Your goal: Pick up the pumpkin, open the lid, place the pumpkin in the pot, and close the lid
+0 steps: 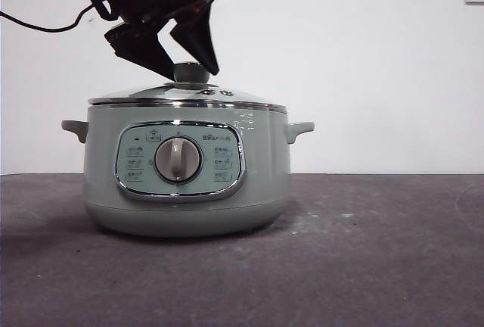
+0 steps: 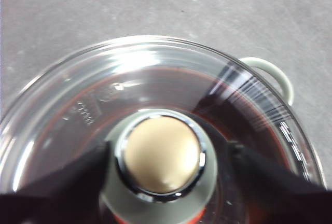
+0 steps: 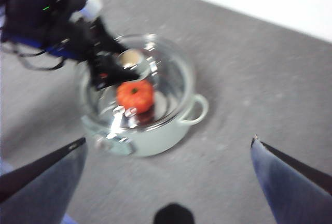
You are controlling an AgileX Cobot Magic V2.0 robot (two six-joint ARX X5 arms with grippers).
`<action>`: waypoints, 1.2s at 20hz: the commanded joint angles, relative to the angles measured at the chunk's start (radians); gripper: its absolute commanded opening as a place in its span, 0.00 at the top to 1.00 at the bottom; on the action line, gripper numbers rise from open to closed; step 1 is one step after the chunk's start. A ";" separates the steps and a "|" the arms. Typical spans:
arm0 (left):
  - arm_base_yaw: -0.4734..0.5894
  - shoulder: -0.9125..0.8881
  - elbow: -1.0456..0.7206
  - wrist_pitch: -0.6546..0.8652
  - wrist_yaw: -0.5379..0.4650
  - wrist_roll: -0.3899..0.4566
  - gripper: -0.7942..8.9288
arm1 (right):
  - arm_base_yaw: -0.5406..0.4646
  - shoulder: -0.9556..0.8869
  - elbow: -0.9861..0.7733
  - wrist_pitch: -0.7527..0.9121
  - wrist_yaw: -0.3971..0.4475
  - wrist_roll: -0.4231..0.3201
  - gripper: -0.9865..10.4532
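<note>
Pumpkin [image 3: 135, 95]: down inside the pot [image 1: 261, 168], seen through the clear top of the lid [image 1: 151, 94] from the right wrist view. Lid: flat on the pot, rim shut all the way round as far as can be seen.

Left gripper [image 1: 193, 74]: right at the knob [image 2: 162, 154], one jaw on each side. Open a little wider than the knob, not squeezing it. Nothing held. Hard to tell whether one jaw just touches the knob's foot.

Right gripper [image 3: 168, 146]: up high and well away from the pot. Jaws spread wide, nothing in them.

Looks like the last step is about done.

About the lid: likely hard, and fairly heavy for its size. Shiny and smooth, so probably slippery. Might crack or clang if dropped. Best held by the knob, squeezed at its narrow part under the round cap, never by the rim. Pumpkin: small, light, glossy, round, so likely to roll.

Room to move: lots of bare table [image 1: 378, 251] beside the pot. Nothing above the lid but the left arm. Best to go straight up to clear the knob. Watch the side handle [image 1: 300, 129] sticking out, and the chrome rim.
</note>
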 commanded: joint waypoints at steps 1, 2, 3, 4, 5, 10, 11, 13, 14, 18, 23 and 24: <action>-0.003 -0.001 0.003 -0.001 0.001 0.013 0.33 | 0.003 0.000 -0.001 -0.002 -0.037 0.012 0.39; -0.003 -0.006 0.003 -0.005 0.001 0.013 0.33 | 0.003 0.000 -0.001 -0.003 -0.041 0.012 0.39; -0.003 -0.018 0.003 -0.013 0.001 0.013 0.33 | 0.003 0.000 -0.001 -0.005 -0.043 0.012 0.39; -0.003 -0.032 0.003 -0.020 0.001 0.013 0.33 | 0.003 0.000 -0.001 -0.014 -0.043 0.012 0.39; -0.003 -0.050 0.003 -0.028 0.001 0.013 0.33 | 0.003 0.001 -0.001 -0.029 -0.046 0.013 0.39; -0.003 -0.197 0.003 -0.162 0.006 0.013 0.33 | 0.003 0.007 -0.001 -0.100 -0.169 0.012 0.39; -0.003 -0.232 0.003 -0.215 0.019 0.013 0.34 | 0.003 0.008 -0.001 -0.109 -0.194 0.012 0.39; -0.003 -0.304 0.003 -0.339 0.075 0.013 0.34 | 0.003 0.009 -0.001 -0.126 -0.260 0.012 0.39; -0.003 -0.341 0.003 -0.404 0.114 0.013 0.34 | 0.003 0.009 -0.001 -0.134 -0.304 0.012 0.39; -0.003 -0.468 0.003 -0.590 0.237 0.013 0.71 | 0.003 0.009 -0.001 -0.175 -0.410 0.010 0.58; -0.004 -0.570 0.003 -0.666 0.267 0.013 0.92 | 0.003 0.008 -0.001 -0.208 -0.407 -0.010 0.92; -0.004 -0.579 0.003 -0.667 0.265 0.013 0.92 | 0.003 0.008 -0.001 -0.208 -0.406 -0.009 0.91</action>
